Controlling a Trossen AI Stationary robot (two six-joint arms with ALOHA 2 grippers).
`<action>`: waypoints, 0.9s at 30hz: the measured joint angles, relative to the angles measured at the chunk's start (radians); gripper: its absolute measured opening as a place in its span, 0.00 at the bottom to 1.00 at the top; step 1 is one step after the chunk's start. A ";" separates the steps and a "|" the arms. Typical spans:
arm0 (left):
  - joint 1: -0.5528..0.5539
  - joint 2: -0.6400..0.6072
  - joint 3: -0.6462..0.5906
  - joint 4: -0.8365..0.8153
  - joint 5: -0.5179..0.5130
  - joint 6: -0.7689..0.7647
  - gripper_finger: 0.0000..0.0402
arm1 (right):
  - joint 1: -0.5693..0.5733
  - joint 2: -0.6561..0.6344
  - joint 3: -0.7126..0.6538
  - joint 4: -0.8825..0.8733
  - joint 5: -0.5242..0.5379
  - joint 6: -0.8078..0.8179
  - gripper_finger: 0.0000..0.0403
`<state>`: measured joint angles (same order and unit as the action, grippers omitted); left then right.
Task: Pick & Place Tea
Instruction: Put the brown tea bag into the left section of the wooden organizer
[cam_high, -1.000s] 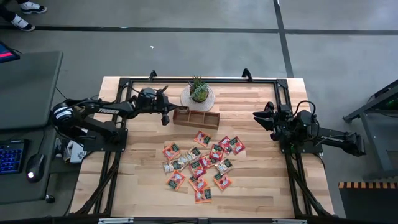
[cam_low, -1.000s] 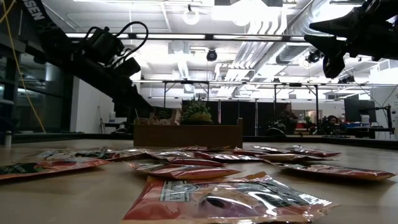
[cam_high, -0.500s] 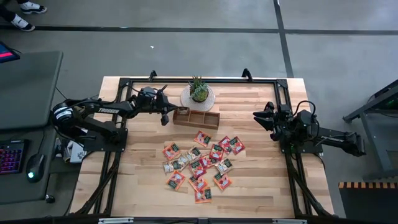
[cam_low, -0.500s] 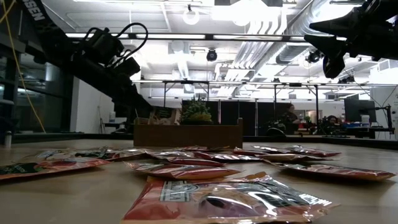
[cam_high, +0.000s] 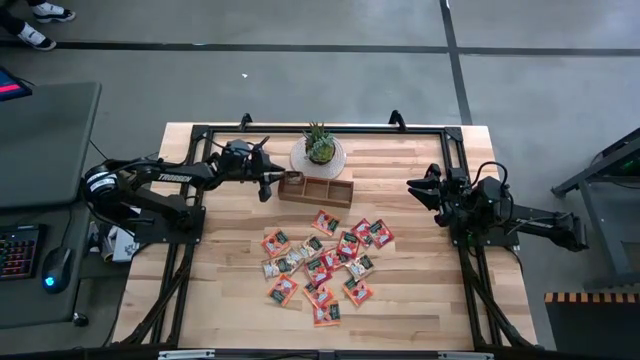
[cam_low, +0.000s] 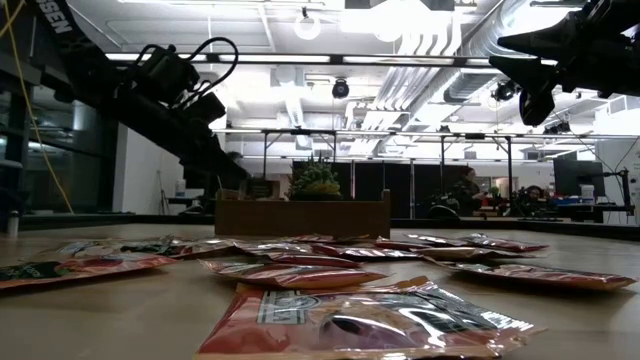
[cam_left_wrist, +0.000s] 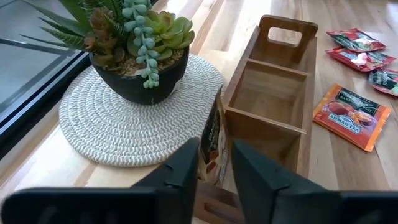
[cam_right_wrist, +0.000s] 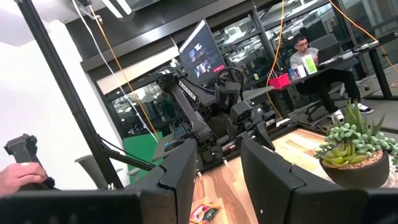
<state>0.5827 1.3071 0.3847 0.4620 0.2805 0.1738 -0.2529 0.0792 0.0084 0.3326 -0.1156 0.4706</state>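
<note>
Several red-orange and pale tea sachets (cam_high: 320, 262) lie flat and scattered on the table's middle, in front of the brown three-compartment tray (cam_high: 316, 189). The left tray compartment has one sachet in it; the other two look empty. My left gripper (cam_high: 271, 182) is at the tray's left end, opening around one sachet (cam_left_wrist: 215, 138). My right gripper (cam_high: 417, 188) hangs open and raised over the table's right side, away from the sachets; it touches nothing. My left gripper is letting go of one tea sachet between its two fingers (cam_left_wrist: 186, 168). The sachet stands on edge, upright, inside the tray's left compartment. Its lower part is hidden by the fingers, so whether it rests on anything cannot be told.
A potted succulent (cam_high: 320, 146) on a round woven mat (cam_left_wrist: 118, 121) stands just behind the tray's middle, close to my left gripper. A black metal frame (cam_high: 450, 140) runs along the table's edges. Bare wood lies on the left near side (cam_high: 225, 290).
My left gripper has edged a little toward the tray's left end, and is opening to let go of the sachet. The right arm has kept still.
</note>
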 joint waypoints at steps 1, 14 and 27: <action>0.000 0.000 0.000 0.003 0.000 0.000 0.29 | 0.000 0.000 0.000 0.000 0.000 0.000 0.31; -0.014 -0.197 0.097 -0.250 0.018 -0.049 0.41 | 0.000 0.000 0.000 0.000 0.000 0.000 0.31; -0.242 -0.104 0.601 -1.154 -0.017 0.097 0.41 | 0.000 0.000 0.000 0.000 0.000 0.000 0.31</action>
<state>0.3404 1.2028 0.9854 -0.6921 0.2639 0.2711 -0.2529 0.0790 0.0082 0.3325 -0.1156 0.4706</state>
